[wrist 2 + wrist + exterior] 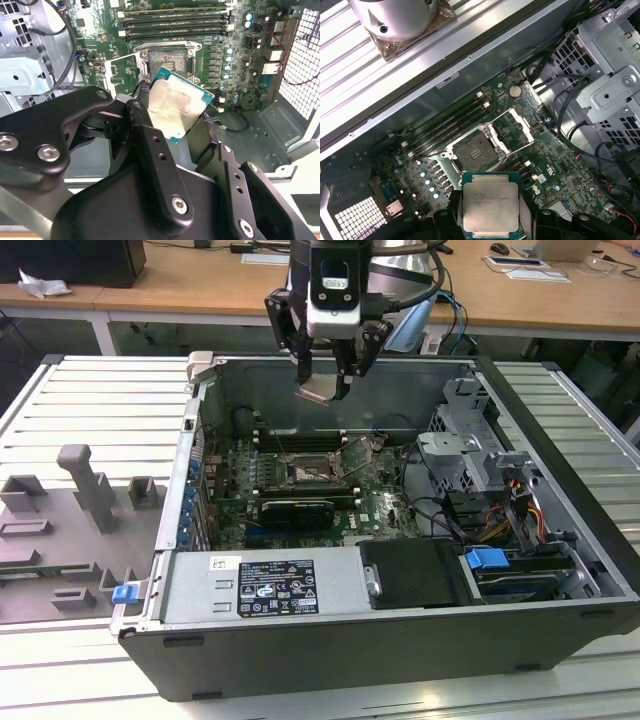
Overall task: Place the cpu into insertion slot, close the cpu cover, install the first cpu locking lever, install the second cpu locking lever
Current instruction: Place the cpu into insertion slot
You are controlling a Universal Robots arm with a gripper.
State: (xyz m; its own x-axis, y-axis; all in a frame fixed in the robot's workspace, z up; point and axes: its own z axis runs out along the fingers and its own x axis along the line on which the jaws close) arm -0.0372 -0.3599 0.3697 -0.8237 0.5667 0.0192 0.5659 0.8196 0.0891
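Step 1 in hand: gripper (322,388) hangs above the open PC case (560,540), fingers pinching the chip (490,207) by two edges. Chip's well above the board, not seated. Socket (476,150) lies bare, cover (516,125) swung open beside it. Imo placing needs chip squared to socket and a level, gentle drop.

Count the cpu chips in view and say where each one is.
1. The cpu is clamped in the gripper, held in the air above the motherboard, apart from the empty insertion slot, whose cpu cover stands open. Others may be hidden.
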